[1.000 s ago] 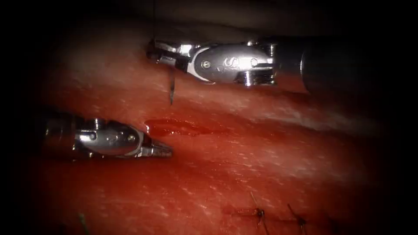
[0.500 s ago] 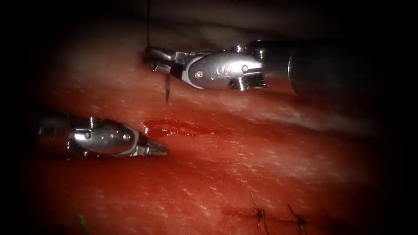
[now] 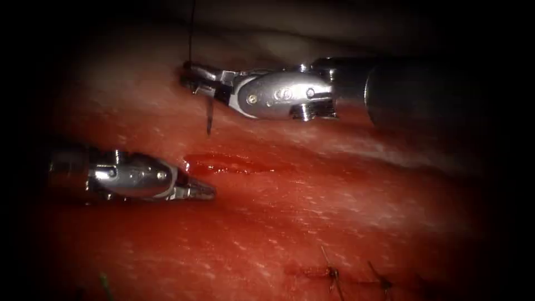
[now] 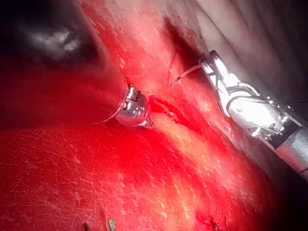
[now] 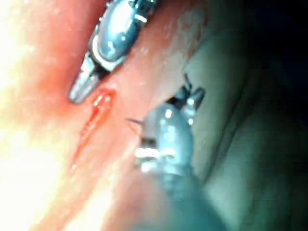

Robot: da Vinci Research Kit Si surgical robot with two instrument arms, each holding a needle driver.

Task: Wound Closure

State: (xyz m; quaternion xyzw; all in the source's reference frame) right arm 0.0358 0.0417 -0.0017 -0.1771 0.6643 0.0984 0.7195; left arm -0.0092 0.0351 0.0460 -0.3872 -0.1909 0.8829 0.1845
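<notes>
My right tool (image 3: pixel 195 78) reaches in from the right above the cut, its jaws shut on the curved needle (image 3: pixel 210 114) near its blunt end. The needle hangs point down, free of the tissue (image 3: pixel 312 212), above the left end of the cut (image 3: pixel 223 163). Dark thread (image 3: pixel 191 33) runs straight up from the jaws. My left tool (image 3: pixel 205 191) lies low on the tissue just left of the cut's end, jaws shut and holding nothing. The left wrist view shows the needle (image 4: pixel 185 74) in the right tool (image 4: pixel 209 62) and the left tool (image 4: pixel 139 113) at the cut.
Red fluid (image 3: pixel 234 163) pools in the open cut. Two finished stitches with short thread ends (image 3: pixel 333 273) sit lower right on the tissue. A pale fold of tissue (image 3: pixel 312 39) rises behind the right tool.
The right tool has shifted left and slightly down with the needle, whose point moved left over the tissue. The left tool drew back a little to the left, then held still.
</notes>
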